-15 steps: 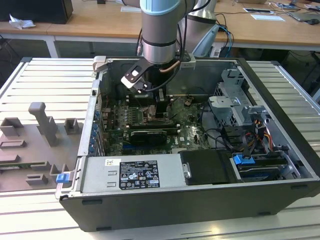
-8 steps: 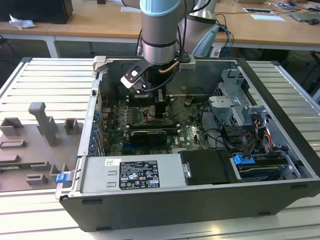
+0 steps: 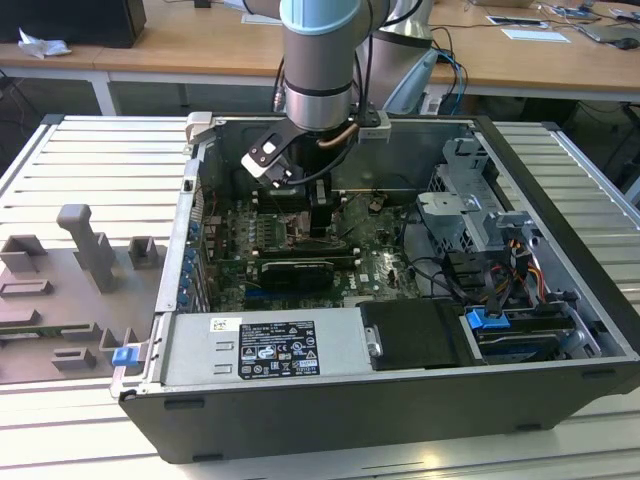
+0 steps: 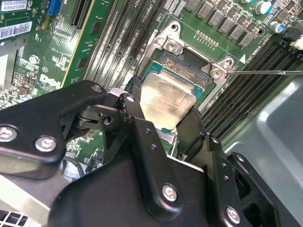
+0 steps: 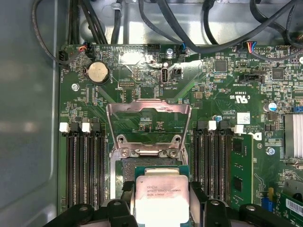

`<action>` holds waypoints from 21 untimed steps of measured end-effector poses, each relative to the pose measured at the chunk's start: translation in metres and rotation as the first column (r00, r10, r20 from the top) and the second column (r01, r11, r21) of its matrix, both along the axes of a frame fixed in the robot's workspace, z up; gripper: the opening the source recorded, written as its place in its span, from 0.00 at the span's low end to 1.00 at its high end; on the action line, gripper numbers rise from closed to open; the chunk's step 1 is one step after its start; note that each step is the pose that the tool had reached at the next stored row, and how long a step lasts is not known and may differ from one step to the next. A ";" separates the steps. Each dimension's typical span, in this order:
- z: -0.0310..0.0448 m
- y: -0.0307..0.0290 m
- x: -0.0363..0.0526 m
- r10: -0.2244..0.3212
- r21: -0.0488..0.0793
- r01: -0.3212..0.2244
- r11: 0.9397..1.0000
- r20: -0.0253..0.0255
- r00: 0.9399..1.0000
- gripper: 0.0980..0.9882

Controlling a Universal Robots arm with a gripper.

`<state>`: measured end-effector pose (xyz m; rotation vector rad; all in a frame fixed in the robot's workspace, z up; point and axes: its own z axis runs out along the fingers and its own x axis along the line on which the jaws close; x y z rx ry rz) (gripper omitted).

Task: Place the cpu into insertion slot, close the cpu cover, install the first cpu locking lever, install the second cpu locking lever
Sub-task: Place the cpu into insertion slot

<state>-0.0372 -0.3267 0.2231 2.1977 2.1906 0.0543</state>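
Arm [image 3: 318,60] vertical inside computer case [image 3: 560,200], claw [image 4: 163,113] gripping the cpu [image 4: 165,97] over the insertion slot [image 4: 184,64], cpu cover [image 5: 149,105] open.

A black gripper [image 4: 163,112] reaches over a green circuit board [image 4: 38,75]. Its two fingers [image 4: 138,130] press against opposite edges of the cpu [image 4: 164,97], a square chip with a pale silver top. Just beyond the fingertips, the dark centre of the insertion slot [image 4: 185,64] lies uncovered inside its silver rim. A thin metal rod [image 4: 265,72] runs sideways from one rim corner. Long black memory slots [image 4: 118,38] flank the fingers on both sides.
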 end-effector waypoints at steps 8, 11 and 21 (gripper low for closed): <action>-0.0066 0.0029 -0.0002 -0.005 0.000 0.005 1.000 0.000 1.000 0.50; -0.0097 0.0034 -0.0004 -0.005 0.000 0.005 1.000 0.000 1.000 0.50; -0.0122 0.0049 -0.0014 -0.005 0.000 0.005 1.000 0.000 1.000 0.50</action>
